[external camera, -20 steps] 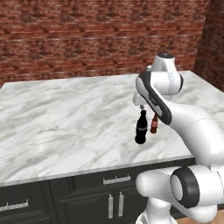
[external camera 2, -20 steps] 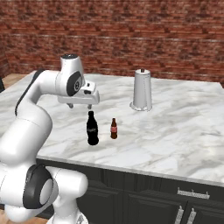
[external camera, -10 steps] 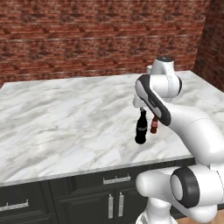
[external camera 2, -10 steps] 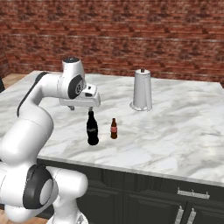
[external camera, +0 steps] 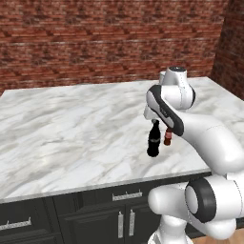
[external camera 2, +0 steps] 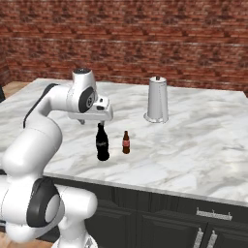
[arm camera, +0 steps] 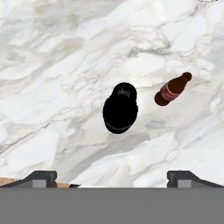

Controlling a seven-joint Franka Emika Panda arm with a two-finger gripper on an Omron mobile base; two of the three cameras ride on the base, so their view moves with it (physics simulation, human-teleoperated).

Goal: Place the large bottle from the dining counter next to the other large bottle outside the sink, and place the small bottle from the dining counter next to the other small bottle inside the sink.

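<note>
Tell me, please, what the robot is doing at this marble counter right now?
The white arm's two-finger gripper hangs open just above the tall glossy black cola bottle, which stands upright on the broad white-grey marble dining counter. Nothing is held yet. The short dark-brown bottle with the red label stands apart beside it, and a paper towel roll on a holder sits further back. It looks set for a grasp of the black bottle.
</note>
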